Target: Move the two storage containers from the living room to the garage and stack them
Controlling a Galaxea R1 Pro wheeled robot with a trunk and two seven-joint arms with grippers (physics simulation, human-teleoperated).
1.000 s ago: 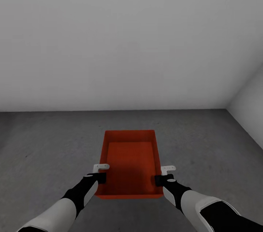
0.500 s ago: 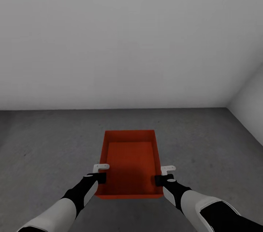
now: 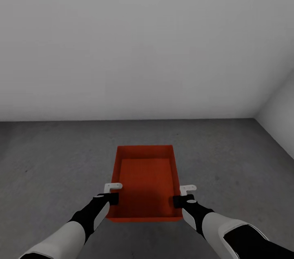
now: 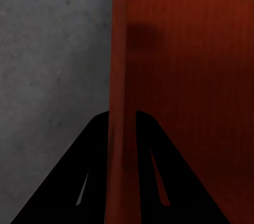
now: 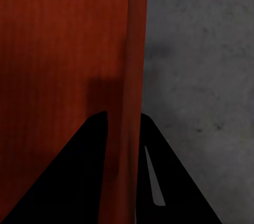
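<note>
Head view puts the red-orange open-topped rectangular plastic container [image 3: 145, 183] in the lower middle of the frame, carried between my two arms above the dark grey mottled concrete floor [image 3: 49, 161], with a plain white-grey wall [image 3: 139, 38] filling the upper half and a corner at the right edge. My left gripper [image 3: 111, 192] is clamped on the bin's left wall; in the left wrist view its two dark fingers [image 4: 84, 181] straddle that thin red wall, nearly closed down to the wall's thickness. My right gripper [image 3: 185, 195] does the same on the right wall, fingers [image 5: 79, 176] pinching it from both sides.

My worry is the grip itself: each side holds only a thin, slightly tapered wall near the end closest to me, so the far end could sag or the wall could slide out if I lower unevenly or let one side go first. I judge the bin could then land crooked, a poor base for stacking.

Against the frames a second ago, bin and arms sit unchanged; only the floor-wall line has crept slightly higher.
</note>
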